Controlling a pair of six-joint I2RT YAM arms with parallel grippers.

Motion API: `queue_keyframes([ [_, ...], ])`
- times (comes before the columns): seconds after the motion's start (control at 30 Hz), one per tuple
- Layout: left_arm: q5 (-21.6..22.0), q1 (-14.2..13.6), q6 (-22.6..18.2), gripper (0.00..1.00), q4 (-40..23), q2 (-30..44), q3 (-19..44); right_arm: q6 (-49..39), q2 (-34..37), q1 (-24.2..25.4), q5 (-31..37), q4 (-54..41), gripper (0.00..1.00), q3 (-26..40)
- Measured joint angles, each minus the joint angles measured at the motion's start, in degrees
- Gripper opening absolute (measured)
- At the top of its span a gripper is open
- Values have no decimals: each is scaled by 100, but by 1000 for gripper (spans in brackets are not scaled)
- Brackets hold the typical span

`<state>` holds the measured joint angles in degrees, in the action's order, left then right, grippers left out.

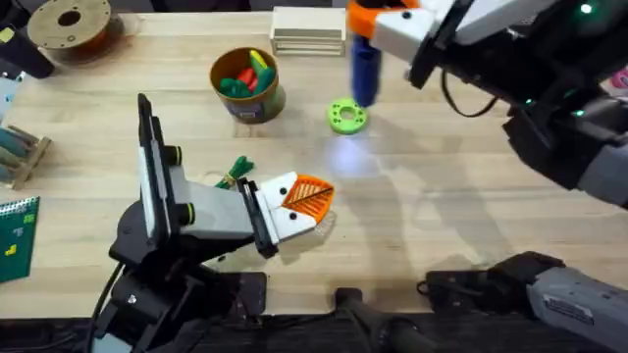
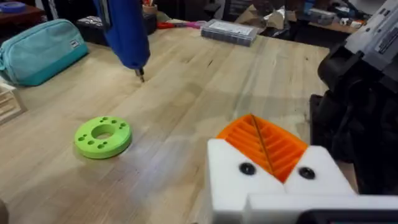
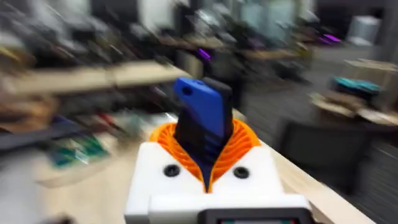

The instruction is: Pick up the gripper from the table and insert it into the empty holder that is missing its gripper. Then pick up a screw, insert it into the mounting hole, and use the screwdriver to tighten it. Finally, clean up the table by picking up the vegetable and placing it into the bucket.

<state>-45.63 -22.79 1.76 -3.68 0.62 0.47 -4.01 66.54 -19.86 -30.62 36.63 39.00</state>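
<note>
Overhead: right jaws clamp the blue screwdriver [image 1: 365,71] (tip down) above lime-green holder [image 1: 347,117]; left jaws closed, empty.

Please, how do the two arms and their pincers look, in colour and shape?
Both pincers have blocky white finger bodies with orange ribbed pads and two small black screws on the white part. The left pincer sits on a grey-white wrist block with black links behind it. The right pincer joins a white and black arm that carries a thin black cable and small green lights.
</note>
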Motion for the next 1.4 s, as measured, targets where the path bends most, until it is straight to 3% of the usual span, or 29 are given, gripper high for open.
queue_keyframes([
  [0.13,0,0,0,6,0,0,0,-1605,200,590,944,-950,32,0],
  [0.37,0,0,0,6,0,0,0,-4124,1024,1368,2300,-1072,32,0],
  [0.63,0,0,0,6,0,0,0,-5980,1816,1410,2530,-1323,32,0],
  [0.97,0,0,0,6,0,0,0,-6652,2083,1408,2449,-2363,42,0],
  [1.07,0,0,0,6,2,0,0,-6682,2083,1408,2345,-2439,195,0],
  [1.1,0,0,0,6,0,0,0,-6698,2083,1386,2288,-2496,526,2],
  [1.2,0,0,0,6,2,0,0,-6734,2083,1312,2262,-2649,927,2],
  [1.4,0,0,0,6,2,0,0,-6339,2036,997,2362,-2838,965,9],
])
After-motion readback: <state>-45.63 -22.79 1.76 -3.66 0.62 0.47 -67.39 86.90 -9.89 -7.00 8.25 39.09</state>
